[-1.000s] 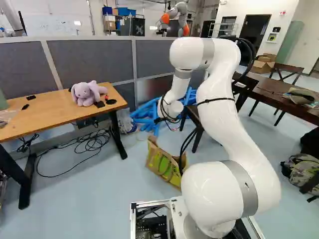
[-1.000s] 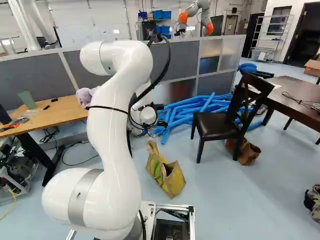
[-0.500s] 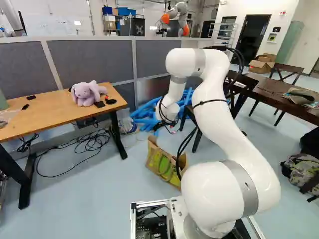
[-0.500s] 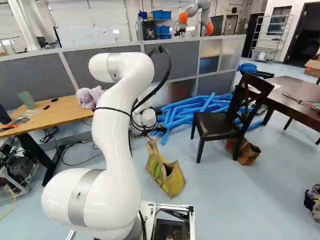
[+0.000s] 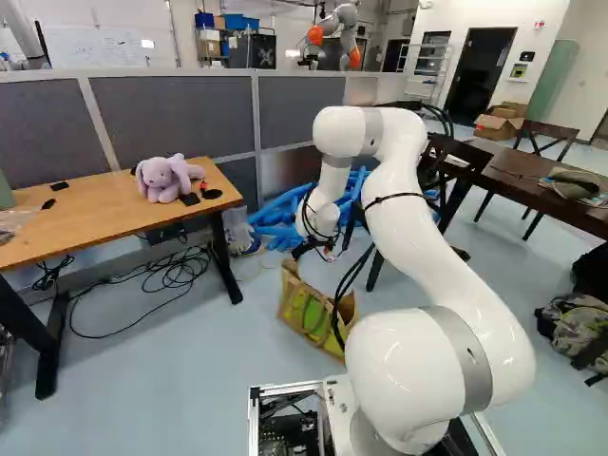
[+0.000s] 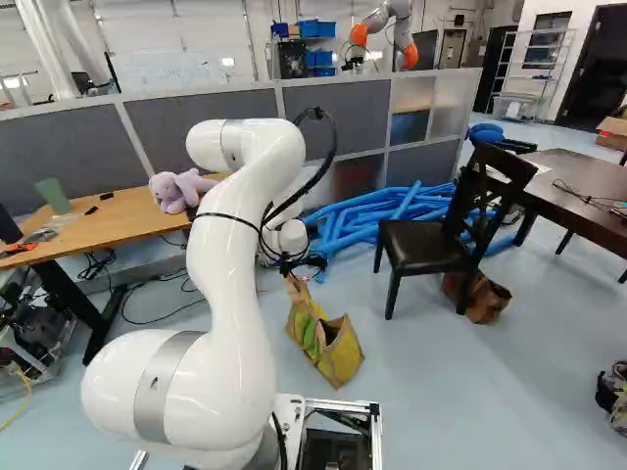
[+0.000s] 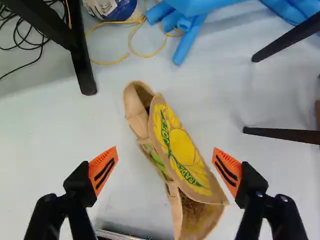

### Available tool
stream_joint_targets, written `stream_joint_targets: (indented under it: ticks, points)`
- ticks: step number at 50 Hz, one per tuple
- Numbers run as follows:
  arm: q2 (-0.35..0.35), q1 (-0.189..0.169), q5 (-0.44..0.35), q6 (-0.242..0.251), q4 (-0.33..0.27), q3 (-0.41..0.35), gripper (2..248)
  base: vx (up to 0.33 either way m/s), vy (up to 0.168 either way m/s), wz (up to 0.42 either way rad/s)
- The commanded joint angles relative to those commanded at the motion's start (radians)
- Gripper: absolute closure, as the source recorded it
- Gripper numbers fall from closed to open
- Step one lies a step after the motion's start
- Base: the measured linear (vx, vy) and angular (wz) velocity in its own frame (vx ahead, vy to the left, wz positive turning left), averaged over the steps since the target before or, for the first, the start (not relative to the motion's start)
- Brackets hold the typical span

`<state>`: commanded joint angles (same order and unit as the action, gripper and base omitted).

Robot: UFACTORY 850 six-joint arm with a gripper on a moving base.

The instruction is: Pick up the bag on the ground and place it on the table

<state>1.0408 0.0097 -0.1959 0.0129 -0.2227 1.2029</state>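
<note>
Pointing down with its fingers wide apart, the pincer (image 7: 165,171) holds nothing, maybe so the bag (image 7: 181,145) can fit between. The bag lies on the floor (image 5: 180,380), past the right end of the desk (image 5: 104,211) in the left base view. A toy bunny (image 5: 163,180) sits by the desk's far edge, so the near edge may suit the bag best.

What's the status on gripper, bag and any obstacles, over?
Gripper open, nothing held. Bag on the floor ahead of it, not yet gripped. Nothing visible between the two; table leg and blue tubes lie beyond.
</note>
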Motion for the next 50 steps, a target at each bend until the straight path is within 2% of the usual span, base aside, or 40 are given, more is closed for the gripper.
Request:
stream_joint_targets:
  ticks: [6,19,33,39,50]
  points:
    - [0.020,0.000,0.000,0.046,-0.003,0.014,3,0.000,0.000,0.000]
    - [0.067,0.000,0.009,0.177,-0.014,0.048,3,0.000,0.000,0.000]
    - [0.117,0.000,0.054,0.322,-0.027,0.086,3,0.000,0.000,0.000]
    - [0.139,0.000,0.082,0.346,-0.031,0.103,3,0.000,0.000,0.000]
    - [0.179,0.000,0.127,0.354,-0.032,0.135,3,0.000,0.000,0.000]
